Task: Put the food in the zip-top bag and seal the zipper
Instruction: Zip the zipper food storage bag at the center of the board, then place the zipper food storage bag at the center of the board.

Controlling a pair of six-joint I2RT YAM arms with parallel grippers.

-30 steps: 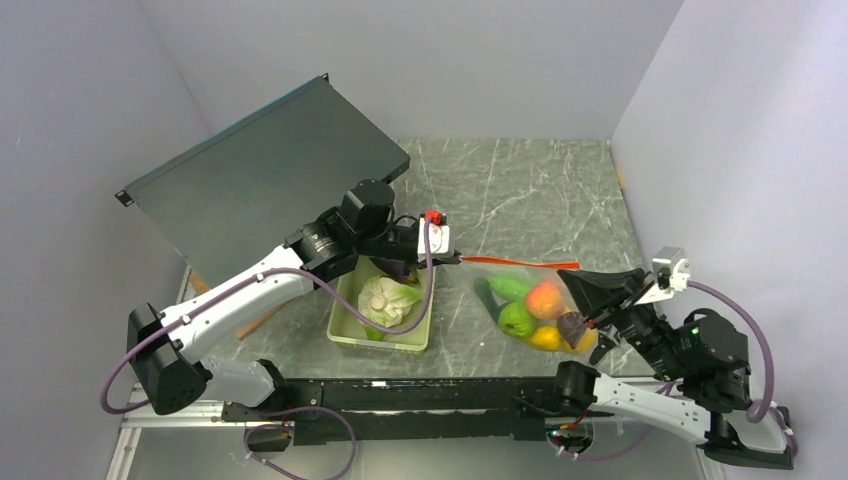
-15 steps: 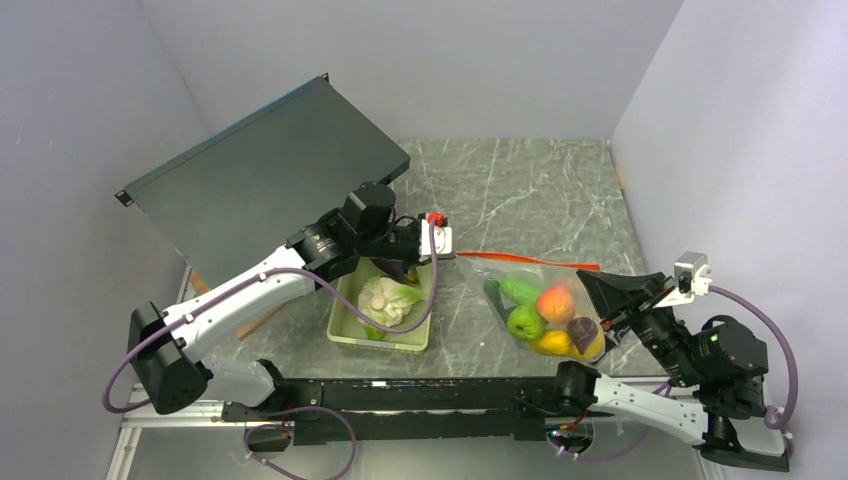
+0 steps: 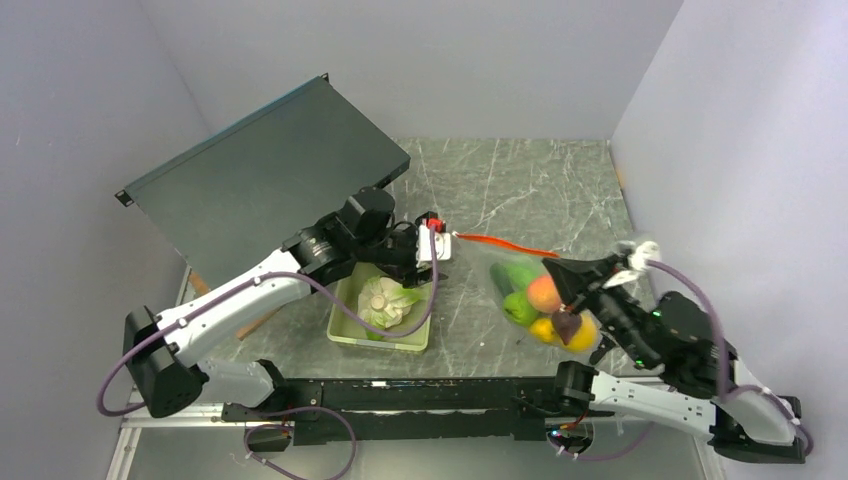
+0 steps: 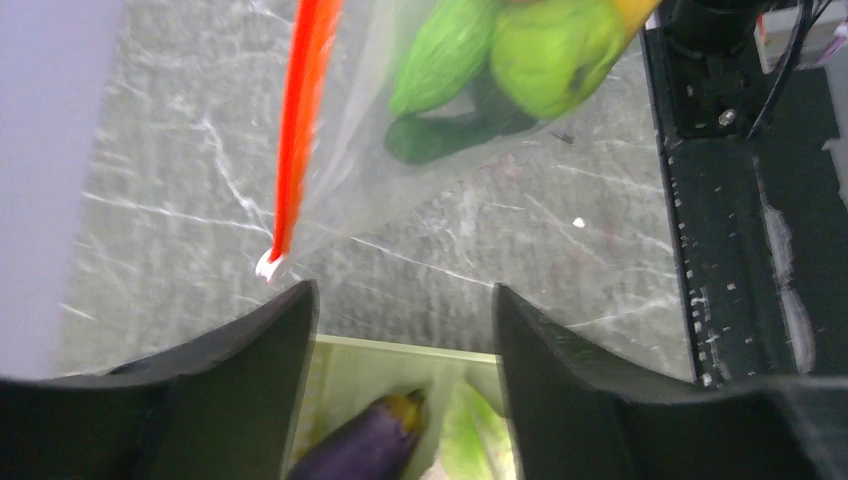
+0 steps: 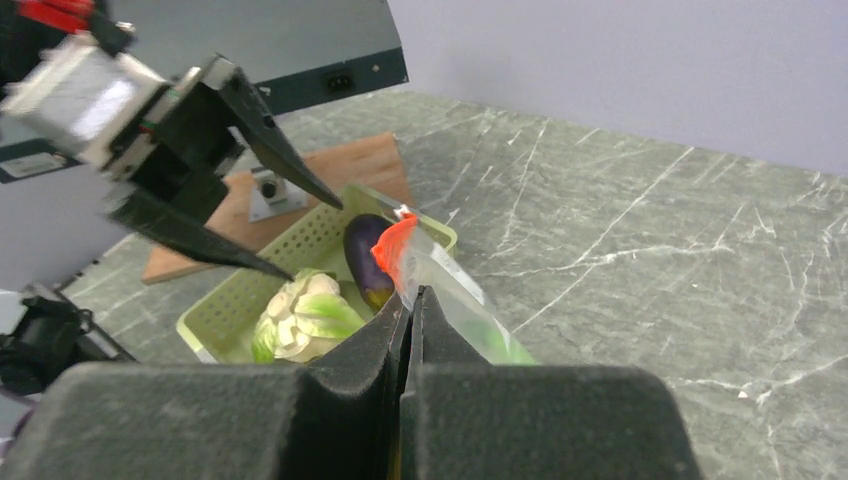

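Note:
The clear zip-top bag (image 3: pixel 530 292) hangs from my right gripper above the marble table and holds green, peach, yellow and dark purple food (image 3: pixel 543 295). Its orange-red zipper (image 3: pixel 505 245) runs from the left gripper's side to my right gripper (image 3: pixel 555 270), which is shut on the bag's zipper edge (image 5: pixel 395 248). My left gripper (image 3: pixel 440 250) is open, and the zipper's loose end (image 4: pixel 270 262) lies just past its left fingertip (image 4: pixel 290 310), untouched. In the left wrist view the green food (image 4: pixel 540 50) shows through the bag. Below the open left gripper (image 4: pixel 402 295) a purple eggplant (image 4: pixel 365 445) lies in a tray.
The pale green tray (image 3: pixel 345 330) holds a pale cabbage-like toy (image 3: pixel 385 300) and the eggplant (image 5: pixel 365 255). A wooden board (image 5: pixel 330 165) lies behind the tray. A dark flat panel (image 3: pixel 270 170) leans at the back left. Grey walls close in on three sides.
The left gripper has opened and let go of the zipper's end. The right gripper, still shut on the bag, has swung left and further from its base, and the bag shifted with it.

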